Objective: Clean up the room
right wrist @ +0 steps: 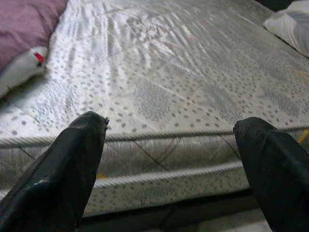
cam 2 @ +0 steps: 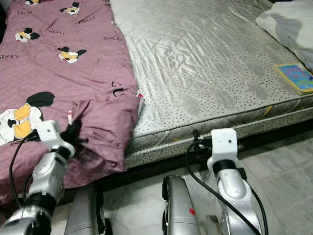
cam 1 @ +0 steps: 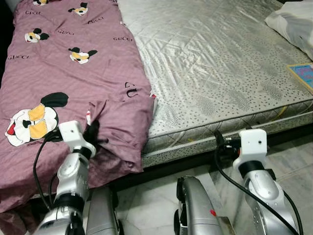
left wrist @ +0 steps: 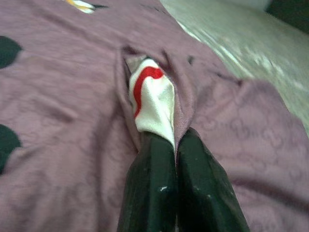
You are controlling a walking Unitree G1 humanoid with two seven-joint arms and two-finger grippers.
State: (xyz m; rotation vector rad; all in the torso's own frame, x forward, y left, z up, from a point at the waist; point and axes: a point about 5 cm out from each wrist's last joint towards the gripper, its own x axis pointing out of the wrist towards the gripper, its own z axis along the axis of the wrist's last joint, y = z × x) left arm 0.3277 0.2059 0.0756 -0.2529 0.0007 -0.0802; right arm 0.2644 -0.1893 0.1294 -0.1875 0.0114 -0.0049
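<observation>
Bed-making stage of the tidy-up, by the look of it. Purple quilt cover (cam 1: 73, 73) with cartoon-mouse print lying bunched over the left part of the mattress (cam 1: 215, 63), lower edge hanging off the near side of the bed. Rest of the quilted silver mattress bare.

Step in hand, judged: gripping the cover's near edge for spreading across the bed.

Left claw (left wrist: 176, 145) pressed into the cover near its lower edge. Fingers (left wrist: 149, 188) closed tight, side by side, nipping a fold of the purple cloth along with a white patch bearing a red mark (left wrist: 152, 99), likely the cover's inner side or something tucked within; cannot tell which. Puckers in the cloth running toward the grip. From the head camera, same claw (cam 1: 92, 134) seen sunk in a dark crease.

Right claw (right wrist: 174, 145) spread wide, holding nothing, touching nothing. Held in front of the mattress's near side, level with its piped edge (right wrist: 159, 135), well apart from the cover. Right wrist housing (cam 1: 252, 142) just below the mattress rim.

Next move, judged: drawing the pinched edge rightward over the bare mattress, or bringing the right claw over to a second hold. Calls for a firm pinch; thin cloth liable to slip, and the overhanging part liable to drag.

Elsewhere: white pillow (cam 1: 293, 22) at the far right corner, colourful book (cam 1: 303, 73) near the right edge of the mattress. Pale marble floor (cam 1: 298, 156) below.
</observation>
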